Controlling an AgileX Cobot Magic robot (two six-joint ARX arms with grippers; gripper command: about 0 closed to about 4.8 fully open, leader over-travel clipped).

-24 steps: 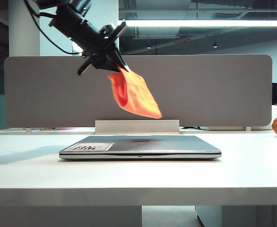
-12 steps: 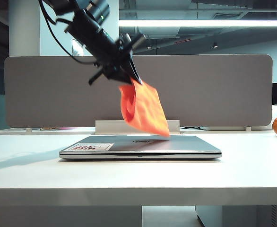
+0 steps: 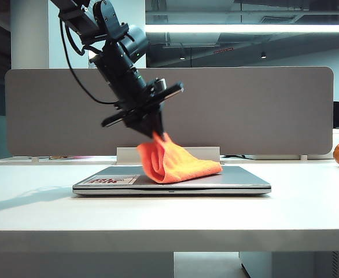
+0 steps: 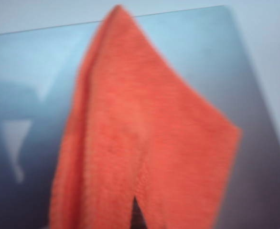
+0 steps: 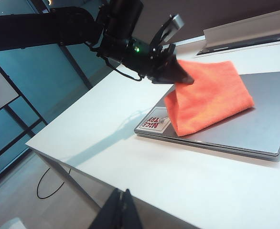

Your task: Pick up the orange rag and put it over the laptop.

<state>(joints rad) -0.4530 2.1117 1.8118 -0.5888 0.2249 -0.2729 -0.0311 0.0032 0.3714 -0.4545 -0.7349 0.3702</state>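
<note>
Orange rag [image 3: 178, 164] drapes onto the laptop [image 3: 239, 181] lid, its upper corner pinched in the left gripper [image 3: 156, 132] above the lid — jaws clamped on the cloth — while the right gripper [image 5: 122, 196], fingers together, hangs off the counter [image 3: 308, 202] beside the laptop.

- The exterior view sits low at the table [image 3: 308, 214] edge and looks straight across at the laptop [image 3: 239, 180].
- The left wrist view looks down from very close; the orange rag [image 4: 145, 143] fills it, blurry.
- The right wrist view looks from far back, high, at the same laptop and rag.
</note>
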